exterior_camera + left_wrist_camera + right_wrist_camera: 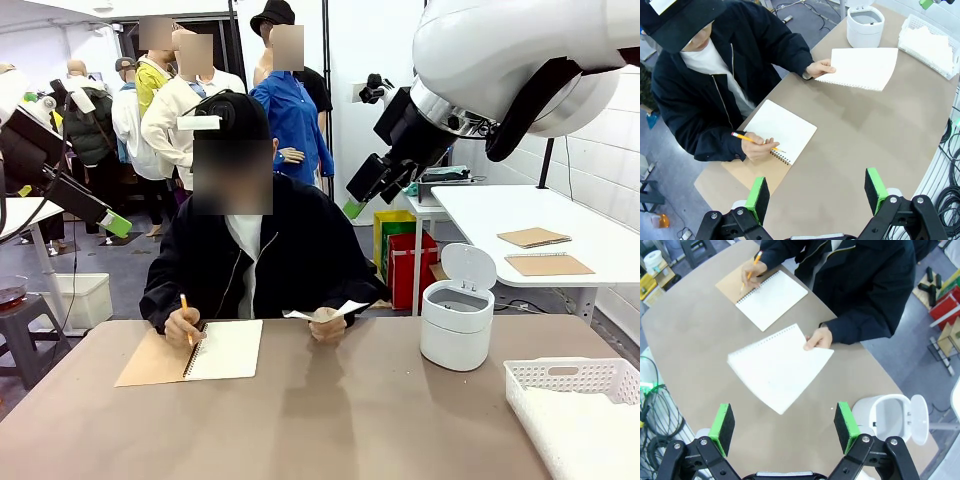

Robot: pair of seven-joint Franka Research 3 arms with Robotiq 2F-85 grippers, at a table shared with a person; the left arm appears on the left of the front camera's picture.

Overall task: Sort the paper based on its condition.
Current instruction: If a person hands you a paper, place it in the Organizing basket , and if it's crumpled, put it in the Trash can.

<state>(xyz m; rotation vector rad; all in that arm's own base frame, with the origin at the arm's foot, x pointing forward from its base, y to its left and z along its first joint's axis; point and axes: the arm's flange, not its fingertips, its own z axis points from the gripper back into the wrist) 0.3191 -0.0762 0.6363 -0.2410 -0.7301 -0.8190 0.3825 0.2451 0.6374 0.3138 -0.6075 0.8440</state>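
- Now, over the bench (695,325): hand-over step, by the look of it, with a person's hand (818,338) holding out the paper (775,367), flat and uncreased.
- Next, likely: reaching in, pinching a free edge.
- Right claw (785,425): wide apart, empty, above the paper.
- Left claw (817,192): likewise apart, touching nothing.

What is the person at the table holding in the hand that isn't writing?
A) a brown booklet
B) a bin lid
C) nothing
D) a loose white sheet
D: the right wrist view shows that hand pinching a loose white sheet by its edge.
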